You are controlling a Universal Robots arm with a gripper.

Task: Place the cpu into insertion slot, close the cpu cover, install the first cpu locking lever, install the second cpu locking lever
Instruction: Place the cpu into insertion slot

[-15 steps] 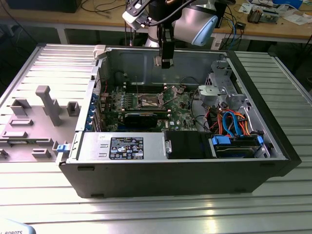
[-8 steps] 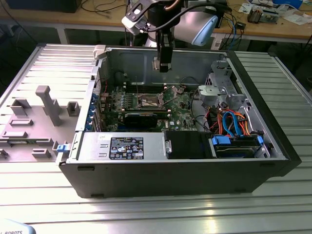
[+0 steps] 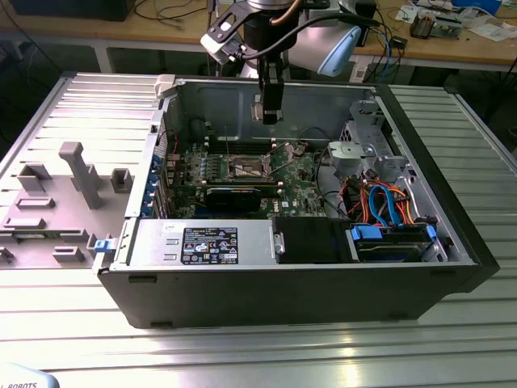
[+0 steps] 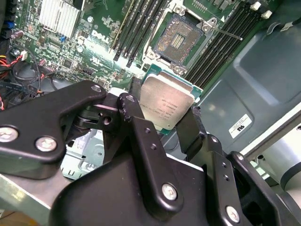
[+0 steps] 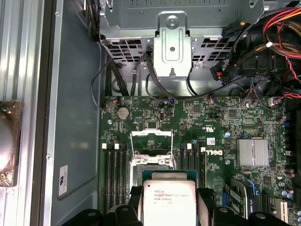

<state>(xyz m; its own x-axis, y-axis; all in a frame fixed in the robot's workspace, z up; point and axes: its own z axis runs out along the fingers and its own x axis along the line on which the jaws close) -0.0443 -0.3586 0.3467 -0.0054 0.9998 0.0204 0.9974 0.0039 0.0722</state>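
The gripper (image 4: 163,112) is clamped on the cpu (image 4: 167,104). Its two black fingers (image 4: 137,101) press opposite edges of the chip, and the silvery top faces the camera in both wrist views. In the exterior view the gripper (image 3: 269,109) hangs well above the green board (image 3: 295,182), so the cpu (image 5: 168,200) is in the air and not yet seated.

The insertion slot (image 4: 181,40) lies open, its dark centre bare. The cpu cover (image 5: 151,135) looks swung up off it on its hinge. A thin metal lever (image 4: 226,33) juts out beside the socket, clear of the opening. From these angles I cannot say for certain whether the chip is straight over the socket or a little to one side.

To do this step well, the chip should be kept flat and square to the socket's edges and brought down straight. It must not slide across the contacts, and it should be let go without being pressed. The raised cover and the lever leave little room for the fingers, so the approach should keep clear of both. The long black memory slots (image 4: 136,28) flank the socket closely on two sides.

The board sits in an open black computer case (image 3: 323,283) lying on its side on a ribbed metal table (image 3: 242,347). A drive cage (image 5: 171,42) and bundled cables (image 3: 380,206) crowd the case's far end. A grey fixture plate (image 3: 48,202) lies at the exterior view's left, and a cluttered wooden workbench (image 3: 452,44) runs behind.
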